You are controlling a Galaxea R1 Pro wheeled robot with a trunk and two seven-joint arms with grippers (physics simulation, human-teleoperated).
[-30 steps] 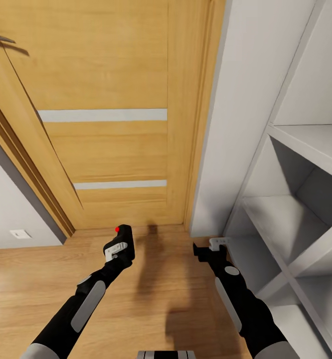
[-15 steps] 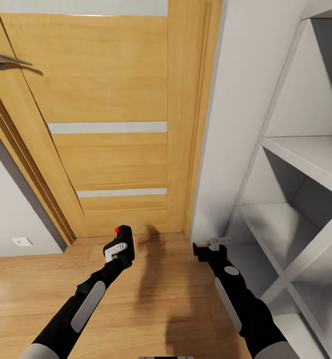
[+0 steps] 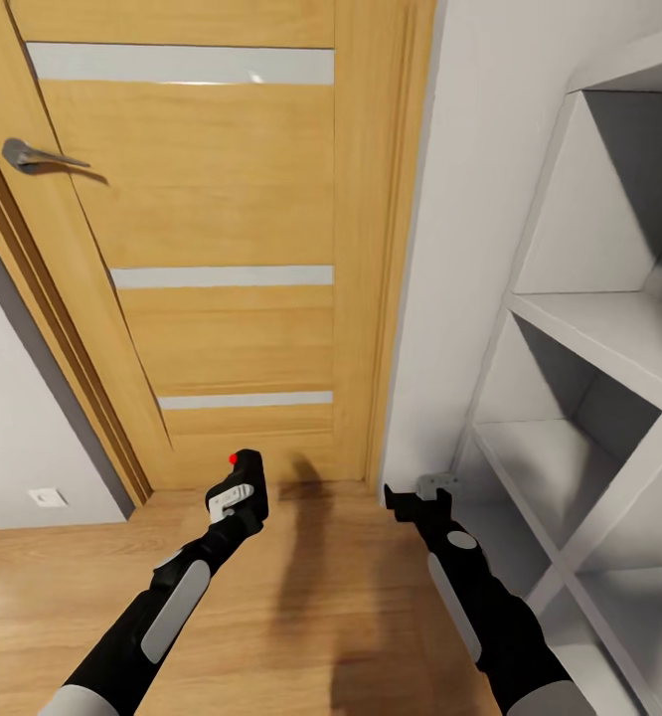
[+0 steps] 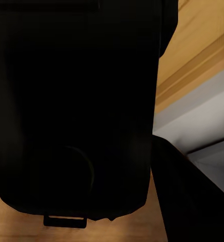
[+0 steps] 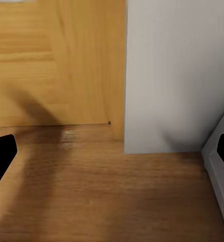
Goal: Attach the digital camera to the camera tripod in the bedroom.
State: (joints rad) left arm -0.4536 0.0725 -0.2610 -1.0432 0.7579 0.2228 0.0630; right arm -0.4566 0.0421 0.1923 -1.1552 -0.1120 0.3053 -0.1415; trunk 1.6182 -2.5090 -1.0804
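The digital camera, a small black body with a red dot on top, is held above the wood floor by my left gripper, which is shut on it. Its dark body blocks most of the left wrist view. My right gripper stands open near the foot of the white shelf unit, holding nothing; its two dark fingertips sit far apart at the edges of the right wrist view. The camera tripod is out of view.
A wooden door with grey stripes and a metal handle stands shut straight ahead. White shelving rises at the right, a pale grey wall with a socket at the left. Light wood floor lies underfoot.
The whole head view has shifted downward in the picture, showing more of the door and its handle: the camera tilted up. Both arms hold the same pose, camera still gripped.
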